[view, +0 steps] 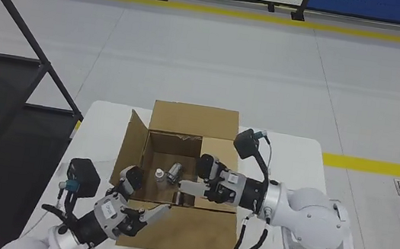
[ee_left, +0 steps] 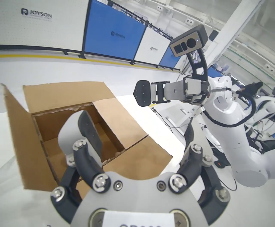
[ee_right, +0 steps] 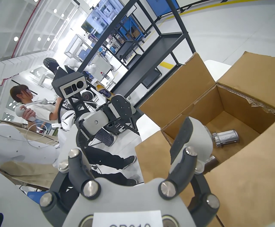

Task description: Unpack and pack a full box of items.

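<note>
Corrugated cardboard box (view: 194, 120), open-topped; ribbed metal cylinder (ee_right: 227, 137) inside.

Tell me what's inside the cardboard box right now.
A silver cylinder and a small white-capped bottle lie on the box floor. The right claw hides the part beneath it.

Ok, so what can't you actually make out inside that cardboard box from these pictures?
- Right wrist view: a brown item in the box, mostly behind a finger of the right jaws; unidentifiable.
- Left wrist view: the box floor, largely blocked by a finger of the left jaws.
- Top view: the small white item and silver cylinder are too small for detail; the right arm covers part of the box's inside.
</note>
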